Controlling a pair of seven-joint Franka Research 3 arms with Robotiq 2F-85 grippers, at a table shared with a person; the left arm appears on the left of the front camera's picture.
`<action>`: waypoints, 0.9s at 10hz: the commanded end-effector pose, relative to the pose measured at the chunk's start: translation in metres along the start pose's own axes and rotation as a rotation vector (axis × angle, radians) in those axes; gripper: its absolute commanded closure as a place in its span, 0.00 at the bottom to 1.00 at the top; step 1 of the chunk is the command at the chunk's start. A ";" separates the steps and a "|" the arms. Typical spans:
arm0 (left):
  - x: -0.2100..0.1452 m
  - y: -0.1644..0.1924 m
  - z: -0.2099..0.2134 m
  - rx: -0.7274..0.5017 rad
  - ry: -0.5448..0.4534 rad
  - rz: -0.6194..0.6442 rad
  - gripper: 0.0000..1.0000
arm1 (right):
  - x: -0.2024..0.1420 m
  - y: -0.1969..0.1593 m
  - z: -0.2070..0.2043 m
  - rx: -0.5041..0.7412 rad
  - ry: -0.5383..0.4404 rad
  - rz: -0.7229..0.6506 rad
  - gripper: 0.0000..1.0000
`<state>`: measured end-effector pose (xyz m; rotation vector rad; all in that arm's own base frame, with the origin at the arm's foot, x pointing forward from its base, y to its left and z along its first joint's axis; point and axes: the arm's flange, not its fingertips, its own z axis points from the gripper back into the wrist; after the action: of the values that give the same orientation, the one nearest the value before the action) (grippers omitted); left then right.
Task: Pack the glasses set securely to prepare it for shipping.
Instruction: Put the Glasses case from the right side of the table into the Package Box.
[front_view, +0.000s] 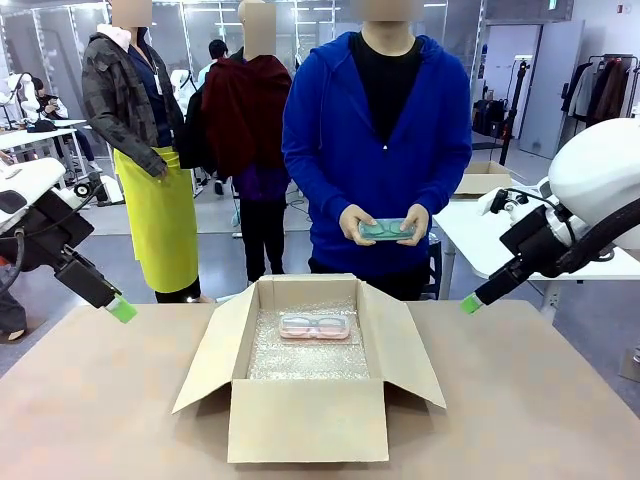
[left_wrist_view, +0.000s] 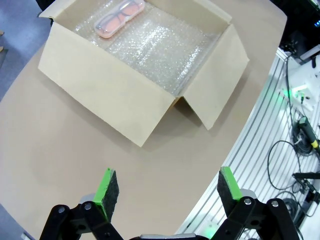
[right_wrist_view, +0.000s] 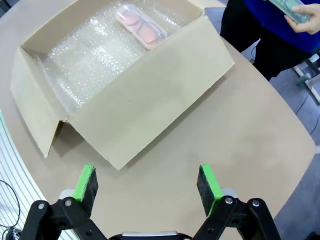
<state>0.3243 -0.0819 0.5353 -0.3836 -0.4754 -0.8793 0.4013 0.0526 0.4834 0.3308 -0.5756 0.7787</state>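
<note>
An open cardboard box (front_view: 305, 420) stands mid-table, lined with bubble wrap (front_view: 300, 355). The pale pink case (front_view: 315, 326) lies flat on the wrap at the box's far end, its frames showing; it is also in the left wrist view (left_wrist_view: 120, 18) and the right wrist view (right_wrist_view: 141, 26). Across the table a person in a blue hoodie holds the mint green case (front_view: 386, 229) (right_wrist_view: 290, 9) in both hands at waist height. My left gripper (front_view: 121, 308) (left_wrist_view: 167, 186) hovers open left of the box. My right gripper (front_view: 471, 302) (right_wrist_view: 146, 182) hovers open on its right. Both are empty.
The box's side flaps (front_view: 208, 350) (front_view: 405, 345) splay outward toward each arm. The brown table (front_view: 520, 400) is bare around the box. Behind on the right stands a white table (front_view: 480, 235) with a small carton (front_view: 484, 180). Other people stand at the back left.
</note>
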 end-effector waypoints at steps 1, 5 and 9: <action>-0.001 0.002 -0.001 -0.014 -0.024 -0.017 0.00 | 0.003 0.000 0.000 0.001 0.008 -0.013 0.00; -0.001 0.002 -0.001 -0.014 -0.024 -0.017 0.00 | 0.003 0.000 0.000 0.001 0.008 -0.013 0.00; -0.001 0.002 -0.001 -0.014 -0.024 -0.017 0.00 | 0.003 0.000 0.000 0.001 0.008 -0.013 0.00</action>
<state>0.3243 -0.0819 0.5354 -0.3841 -0.4755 -0.8793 0.4013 0.0522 0.4833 0.3298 -0.5751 0.7797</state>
